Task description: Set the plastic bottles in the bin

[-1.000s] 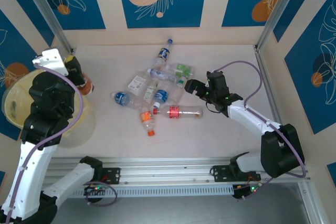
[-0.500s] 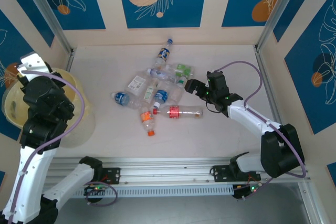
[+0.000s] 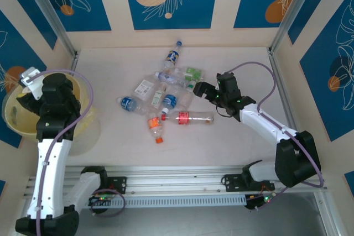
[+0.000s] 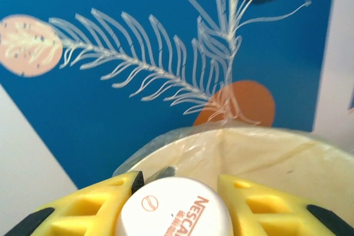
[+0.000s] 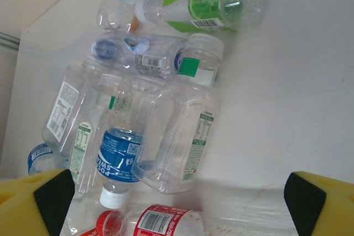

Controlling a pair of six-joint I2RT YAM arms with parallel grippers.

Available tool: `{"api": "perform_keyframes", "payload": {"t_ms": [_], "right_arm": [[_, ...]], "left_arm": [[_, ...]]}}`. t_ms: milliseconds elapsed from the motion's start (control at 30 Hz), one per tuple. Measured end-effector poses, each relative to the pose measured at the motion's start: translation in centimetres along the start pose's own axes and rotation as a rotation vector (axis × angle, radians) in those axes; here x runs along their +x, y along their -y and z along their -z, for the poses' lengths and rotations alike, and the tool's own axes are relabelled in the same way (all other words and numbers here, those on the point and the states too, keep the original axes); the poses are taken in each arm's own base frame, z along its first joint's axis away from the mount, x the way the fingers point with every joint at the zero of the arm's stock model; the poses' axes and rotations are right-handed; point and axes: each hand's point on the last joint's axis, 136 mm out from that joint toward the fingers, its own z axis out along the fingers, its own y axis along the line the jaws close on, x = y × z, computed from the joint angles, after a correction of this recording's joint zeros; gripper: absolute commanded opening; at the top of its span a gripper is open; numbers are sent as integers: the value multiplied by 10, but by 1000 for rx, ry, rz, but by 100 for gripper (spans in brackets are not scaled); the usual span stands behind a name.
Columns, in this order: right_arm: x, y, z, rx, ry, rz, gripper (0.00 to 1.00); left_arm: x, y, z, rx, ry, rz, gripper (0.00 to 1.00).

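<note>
Right, the left hand (image 4: pixel 175 202) is pinching a white-capped bottle (image 4: pixel 176 214) between its yellow fingers, poised above the bin (image 4: pixel 276 153), held there, I'd say, so it can drop straight in. That bin's a round, pale-yellow bucket, translucent and smooth-walled. Across the counter (image 3: pixel 238 62) the right hand (image 3: pixel 202 90) hangs spread wide just beside the heap of plastic bottles (image 3: pixel 166 95), seemingly lined up for a pick. They're clear, thin, dented things with glossy labels, and a red-labelled bottle (image 5: pixel 160 222) lies nearest.
</note>
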Motion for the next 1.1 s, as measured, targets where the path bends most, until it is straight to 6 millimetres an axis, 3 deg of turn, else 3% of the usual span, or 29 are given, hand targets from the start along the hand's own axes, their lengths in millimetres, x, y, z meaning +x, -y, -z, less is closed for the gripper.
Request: {"api": "perform_keyframes", "payload": {"t_ms": [133, 200, 300, 400, 433, 500, 700, 900, 1100], "right_arm": [[-3, -7, 2, -10, 4, 14, 99], [-4, -10, 3, -14, 4, 22, 99], [-4, -12, 3, -18, 3, 29, 99], [-1, -12, 3, -14, -5, 36, 99], [0, -13, 3, -13, -9, 39, 99], [2, -13, 4, -7, -15, 44, 99], [4, -10, 3, 14, -11, 57, 99], [3, -9, 3, 24, -4, 60, 99], [4, -8, 3, 31, -5, 61, 99]], "left_arm": [[21, -16, -16, -99, -49, 24, 8], [29, -23, -22, -128, -77, 55, 15], [47, -26, -33, -138, -135, 88, 32], [63, -23, -44, -147, -199, 100, 65], [68, -21, -48, -149, -221, 95, 71], [74, -17, -51, -147, -246, 88, 75], [58, -15, -51, -120, -236, 135, 86], [54, 4, -50, 1, -259, 175, 100], [37, 31, -44, 146, -282, 209, 100]]}}
